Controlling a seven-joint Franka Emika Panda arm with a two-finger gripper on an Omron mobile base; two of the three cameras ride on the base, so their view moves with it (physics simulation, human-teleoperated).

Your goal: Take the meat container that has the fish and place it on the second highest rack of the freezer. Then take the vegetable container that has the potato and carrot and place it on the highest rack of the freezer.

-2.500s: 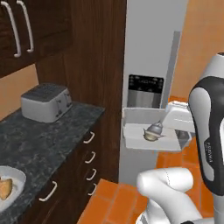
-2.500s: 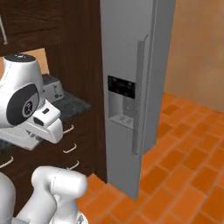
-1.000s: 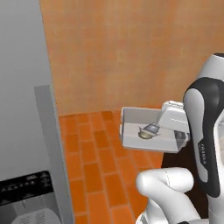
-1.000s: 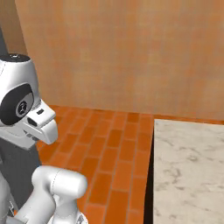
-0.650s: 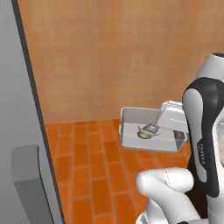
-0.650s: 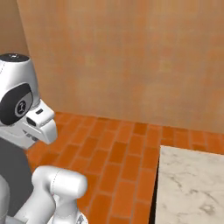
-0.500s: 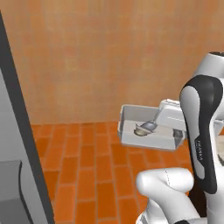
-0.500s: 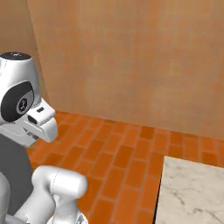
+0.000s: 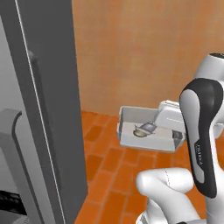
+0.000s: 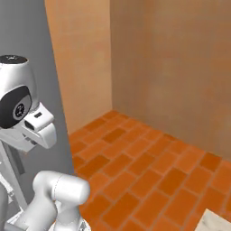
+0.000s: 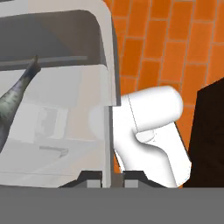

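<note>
The meat container [image 9: 146,141], a shallow pale-grey tray, hangs level in front of the arm above the brick floor. The fish [image 9: 143,129], a small silvery-grey and tan lump, lies in it. My gripper [image 9: 176,134] is shut on the tray's right rim. In the hand view the rim wall [image 11: 108,131] runs up between my fingertips, my gripper [image 11: 109,177] is clamped on it, and the fish's tail [image 11: 17,94] shows at the left. The freezer [image 9: 41,109] stands tall and grey at the left with long handles. The vegetable container, potato and carrot are out of view.
Orange brick floor [image 9: 105,166] and a tan wall [image 9: 144,52] lie behind the tray. In the right base view the freezer's grey side [image 10: 25,31] rises behind the arm, and a marble counter corner [image 10: 216,222] shows at the bottom right.
The base has turned, so the whole scene has shifted: the freezer now takes up more of the left, and the marble counter has slid to the corner. The tray stays held as before.
</note>
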